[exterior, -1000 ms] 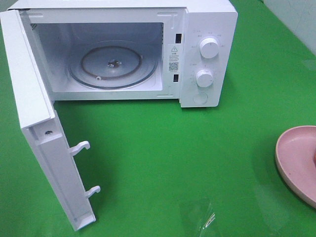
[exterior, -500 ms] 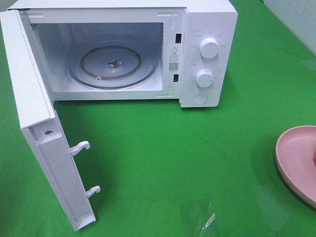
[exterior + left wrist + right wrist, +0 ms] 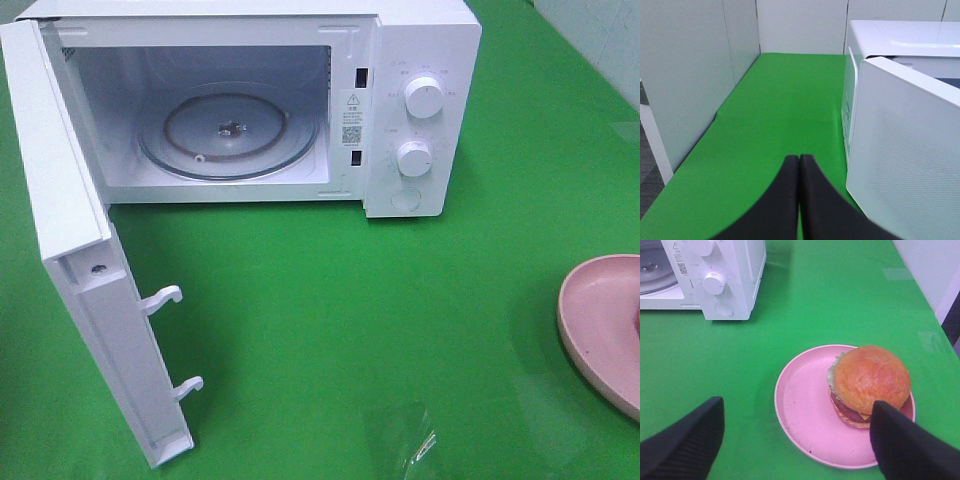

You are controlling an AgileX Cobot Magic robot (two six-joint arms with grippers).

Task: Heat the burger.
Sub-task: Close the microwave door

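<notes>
The white microwave (image 3: 250,100) is sitting at the upper left of the high view with its door (image 3: 90,270) hanging wide open. The pink plate (image 3: 810,410) is carrying the burger (image 3: 867,385) at the lower right. The right gripper (image 3: 797,440) is hovering spread wide with nothing in it. The left gripper (image 3: 799,165) is pinching tight, holding nothing.

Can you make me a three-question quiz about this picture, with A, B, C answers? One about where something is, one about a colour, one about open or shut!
1. Where is the burger?
A. In the microwave
B. On the plate
C. On the bare cloth

2. What colour is the plate?
A. Pink
B. Blue
C. White

3. How is the microwave door?
A. Shut
B. Missing
C. Swung open

Answers: 1 B, the burger sits on the plate's right part. 2 A, its rim and floor are pink. 3 C, the glass turntable inside shows.
</notes>
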